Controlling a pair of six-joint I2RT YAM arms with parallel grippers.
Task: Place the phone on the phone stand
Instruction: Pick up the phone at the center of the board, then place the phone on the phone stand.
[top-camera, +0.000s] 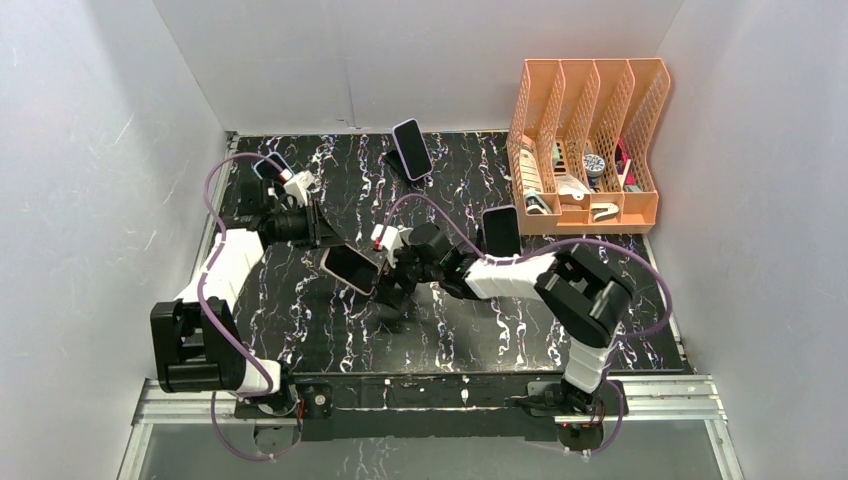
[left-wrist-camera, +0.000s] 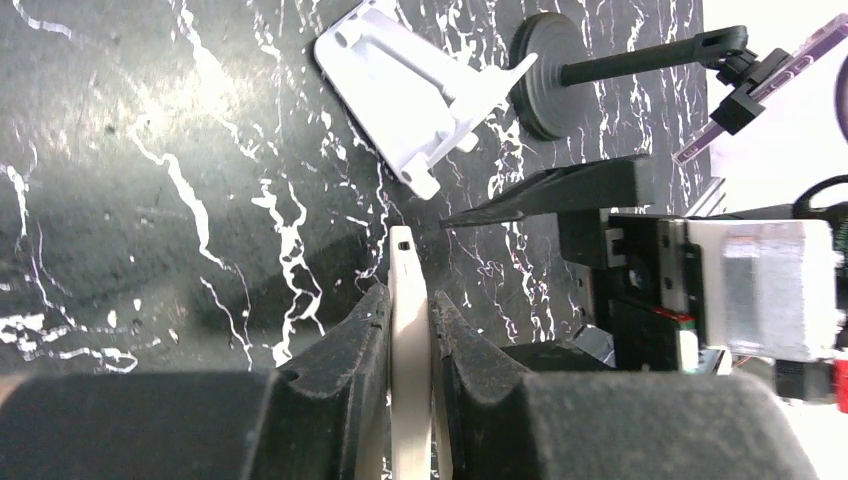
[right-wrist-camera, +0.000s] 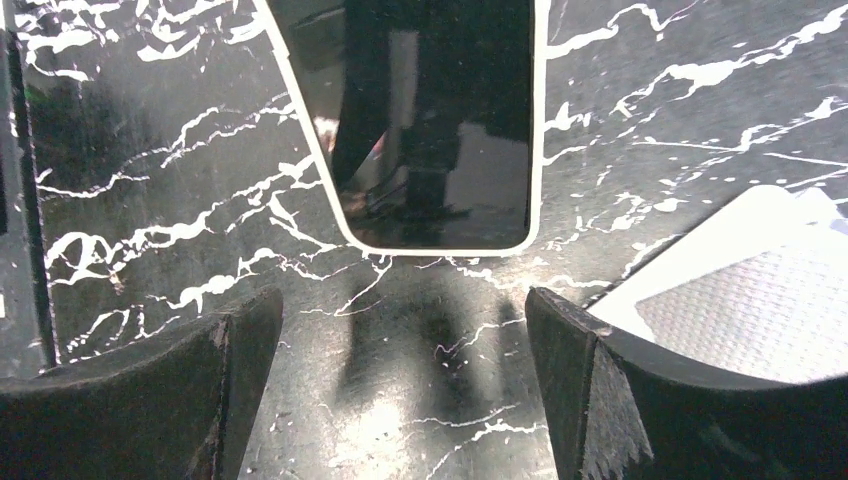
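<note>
My left gripper (left-wrist-camera: 408, 300) is shut on the edge of a white-rimmed phone (left-wrist-camera: 403, 262) and holds it above the black marble table. In the top view the phone (top-camera: 350, 268) hangs just past the left gripper (top-camera: 330, 245), mid-table. A white phone stand (left-wrist-camera: 410, 95) lies on the table ahead of it. My right gripper (right-wrist-camera: 400, 330) is open and empty, just right of the phone in the top view (top-camera: 392, 285). The phone's dark screen (right-wrist-camera: 430, 120) fills the upper part of its wrist view, beyond the fingertips.
Other phones sit on stands: one at the back centre (top-camera: 412, 148), one at mid right (top-camera: 500, 230), one at the far left (top-camera: 272, 166). A black round-based stand (left-wrist-camera: 545, 75) holds a purple-cased phone. An orange file rack (top-camera: 585, 140) stands at the back right.
</note>
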